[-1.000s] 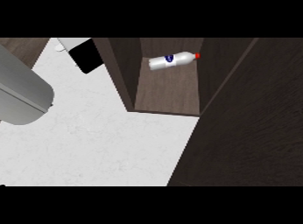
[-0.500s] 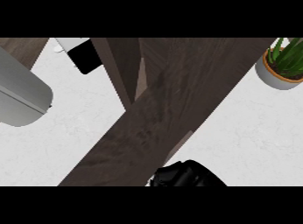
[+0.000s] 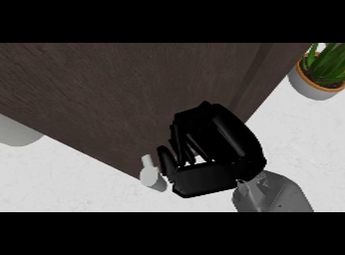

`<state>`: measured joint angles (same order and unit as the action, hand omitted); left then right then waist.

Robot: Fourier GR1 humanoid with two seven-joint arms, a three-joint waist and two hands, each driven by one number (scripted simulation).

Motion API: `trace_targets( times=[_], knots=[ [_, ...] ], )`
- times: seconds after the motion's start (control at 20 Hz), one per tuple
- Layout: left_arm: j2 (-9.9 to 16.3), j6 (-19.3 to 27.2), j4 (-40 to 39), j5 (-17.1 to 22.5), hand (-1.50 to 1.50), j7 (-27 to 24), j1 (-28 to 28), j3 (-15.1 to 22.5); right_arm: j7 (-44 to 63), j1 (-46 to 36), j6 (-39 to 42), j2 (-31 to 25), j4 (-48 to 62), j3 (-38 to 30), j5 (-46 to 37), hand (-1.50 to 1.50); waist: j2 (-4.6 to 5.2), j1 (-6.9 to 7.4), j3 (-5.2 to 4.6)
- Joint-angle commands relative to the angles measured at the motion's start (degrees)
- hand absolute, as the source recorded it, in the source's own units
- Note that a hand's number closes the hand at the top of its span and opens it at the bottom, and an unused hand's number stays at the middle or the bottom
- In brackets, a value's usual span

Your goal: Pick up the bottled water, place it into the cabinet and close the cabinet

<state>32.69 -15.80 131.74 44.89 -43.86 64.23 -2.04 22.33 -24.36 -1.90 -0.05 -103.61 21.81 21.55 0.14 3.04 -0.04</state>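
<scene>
Light was even and soft, with no single source evident. The white counter (image 3: 72,179) read bright and flat, without glare. The dark wood cabinet door (image 3: 131,94) took up most of the view and stayed dim, its grain faintly visible. In front of the door's lower part, the black right hand (image 3: 212,159) showed little surface detail. Shadows on the counter were faint.
</scene>
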Motion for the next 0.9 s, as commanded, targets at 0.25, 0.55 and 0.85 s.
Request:
trace_targets(
  times=[0.25, 0.55, 0.85],
  knots=[
    [-2.9, -6.0, 1.8, 6.1, -1.50, 0.2, 5.0, -6.9, -1.5, -14.0, 9.6, -3.0, 17.8, -13.5, 7.4, 1.50, 0.03, -1.30, 0.08],
    [-4.0, -9.9, -0.4, 6.7, -1.50, 2.1, 5.1, -10.4, -6.3, -21.1, 16.0, -3.8, 31.8, -16.6, 7.3, 1.50, 0.21, -0.85, 0.06],
    [-3.5, -13.3, 0.3, 10.8, -1.50, 5.1, 5.9, -13.5, -5.1, -26.6, 17.7, -3.3, 36.3, -17.8, 8.1, 1.50, 0.28, -0.54, 0.05]
  ],
)
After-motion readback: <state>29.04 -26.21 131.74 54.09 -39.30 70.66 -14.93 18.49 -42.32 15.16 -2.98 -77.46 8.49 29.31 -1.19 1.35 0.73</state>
